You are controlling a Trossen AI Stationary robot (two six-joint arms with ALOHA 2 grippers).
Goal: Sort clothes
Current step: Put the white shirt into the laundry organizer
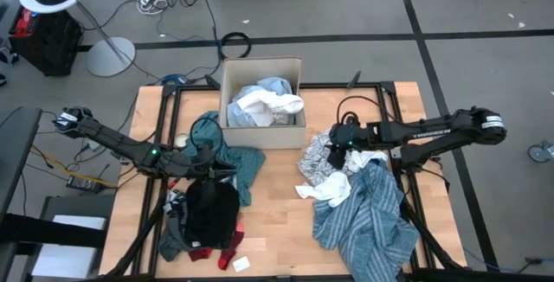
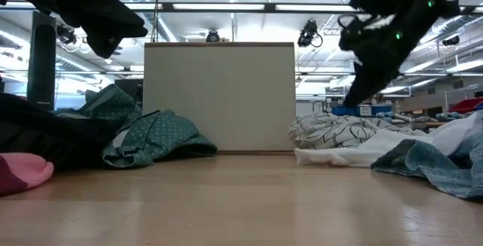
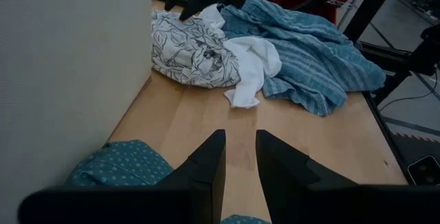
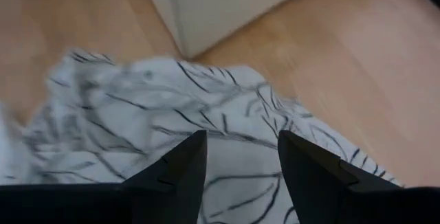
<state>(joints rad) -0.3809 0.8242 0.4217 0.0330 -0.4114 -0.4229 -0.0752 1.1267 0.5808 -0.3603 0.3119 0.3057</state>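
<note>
Right end effector (image 4: 237,157) apart above black-lined white garment (image 4: 158,107), far edge blurred; left end effector (image 3: 239,157) slightly apart, empty, over teal piece (image 3: 120,163), mostly cut off.

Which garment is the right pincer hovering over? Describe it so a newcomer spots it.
Start at the cardboard box; just off its right front corner lies a crumpled white cloth with black leaf lines. The neighbouring plain white piece and blue striped shirt carry no such drawing.
</note>
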